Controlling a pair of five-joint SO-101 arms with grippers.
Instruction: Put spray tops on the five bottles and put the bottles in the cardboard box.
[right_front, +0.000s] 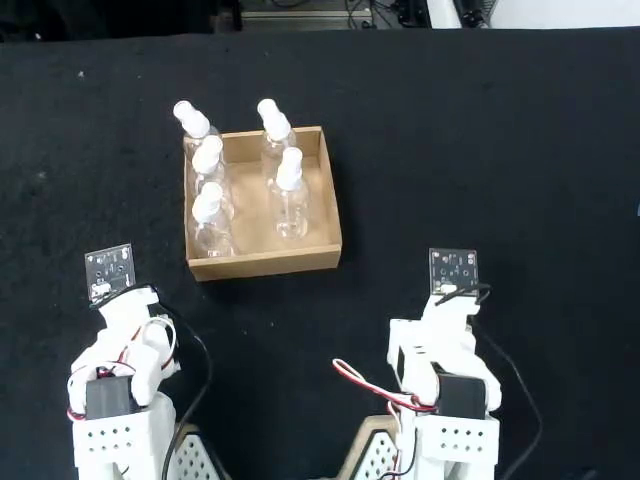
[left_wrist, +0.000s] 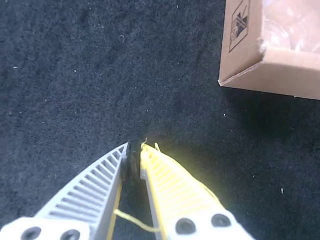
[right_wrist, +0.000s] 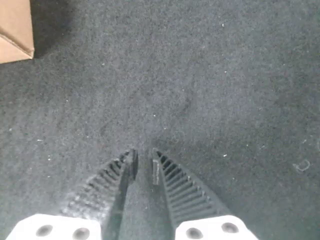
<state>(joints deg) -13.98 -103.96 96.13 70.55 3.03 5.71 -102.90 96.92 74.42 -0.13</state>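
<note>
The cardboard box (right_front: 265, 262) sits on the black table, left of centre. Several clear bottles stand upright inside it, each with a white spray top: three in a row along its left wall (right_front: 207, 205) and two toward its right side (right_front: 290, 180). My left gripper (left_wrist: 134, 146) is low over bare cloth, short of the box's near left corner (left_wrist: 250, 55), its fingers together with nothing between them. Over the cloth to the right of the box my right gripper (right_wrist: 143, 153) is likewise shut and empty, with a box corner (right_wrist: 15, 30) at the view's edge.
Both arms are folded back at the table's near edge, the left arm (right_front: 125, 330) and the right arm (right_front: 445, 340) on their white bases. Black cloth covers the table around the box. Cables and equipment lie beyond the far edge.
</note>
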